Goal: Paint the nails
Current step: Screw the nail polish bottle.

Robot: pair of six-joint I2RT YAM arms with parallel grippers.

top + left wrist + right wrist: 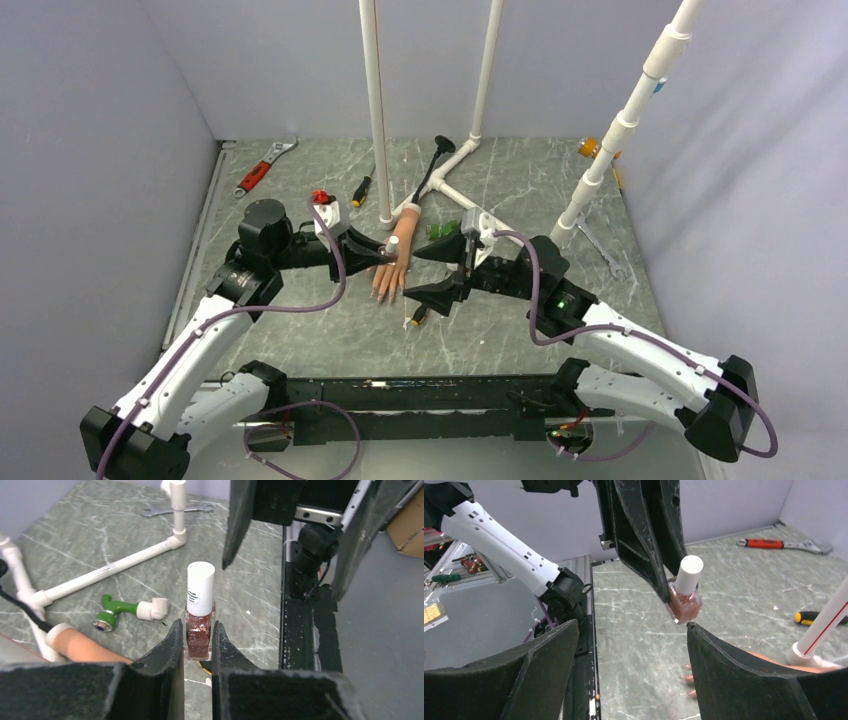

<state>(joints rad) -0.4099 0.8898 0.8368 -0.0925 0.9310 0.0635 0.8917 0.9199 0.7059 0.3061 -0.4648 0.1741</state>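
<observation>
The nails (384,296) tip the fingers of the mannequin hand (393,272), which lies flat on the table (300,330) between the two arms, its fingers pointing toward the bases and its wrist near the foot of the PVC pipe frame (377,110). They are tiny, smooth and probably hard, but they sit on soft rubber that likely gives under pressure. The hand looks light enough to slide if nudged, so nothing should grip it, and only a brush should touch the nails, lightly. What needs holding is the polish bottle (199,632), small, glassy and full of reddish glitter (slick, breakable, and apt to spill once opened). The left gripper (198,630) is closed on its glass body, one finger on each side low down, and holds it above the back of the mannequin hand with the white cap (201,587) on and standing free above the fingers. That cap is the sensible place for the other arm to grip, since it is cylindrical, matte-looking and clear all round, though a pinch too near its top could slip off. The right gripper (633,626) faces the bottle from the other side with its jaws spread wide and nothing between them.
</observation>
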